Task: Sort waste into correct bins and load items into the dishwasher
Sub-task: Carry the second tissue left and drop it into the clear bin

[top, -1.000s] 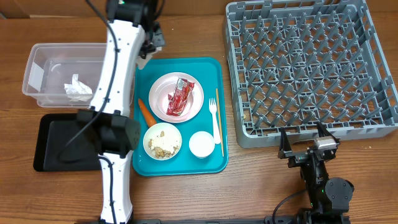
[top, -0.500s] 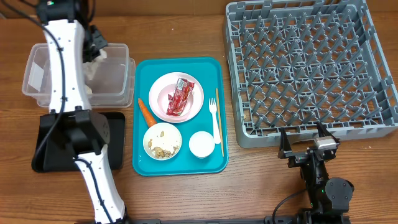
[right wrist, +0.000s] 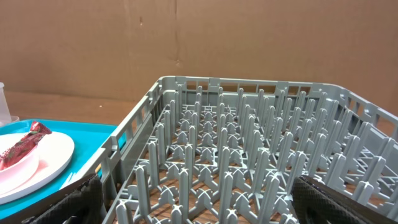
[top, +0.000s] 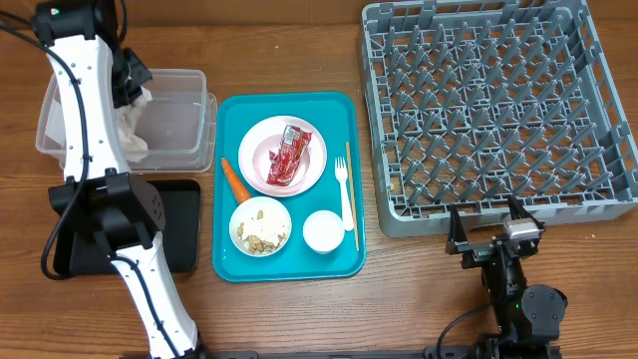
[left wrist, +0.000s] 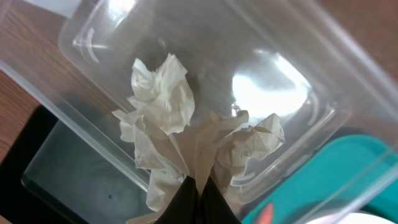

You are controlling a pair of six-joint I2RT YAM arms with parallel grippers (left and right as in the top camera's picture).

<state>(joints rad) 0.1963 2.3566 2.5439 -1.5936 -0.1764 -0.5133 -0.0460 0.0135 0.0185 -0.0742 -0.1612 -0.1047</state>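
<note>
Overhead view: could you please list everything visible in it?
table: one, brown, under everything
tub: one, clear, far left
napkins: two, white, one in tub, one held above
black tray: one, black, beside tub, partly behind arm
teal tray: one, teal, middle
plate: one, pink, on teal tray
wrapper: one, red, on plate
carrot: one, orange, teal tray's left edge
bowl: one, white, on teal tray
food scraps: one heap, beige, in bowl
cup: one, white, right of bowl
fork: one, white, teal tray's right side
stick: one, wooden, beside fork
rack: one, grey, right
left gripper: one, black, shut on napkin
right gripper: one, black, open, before rack
</note>
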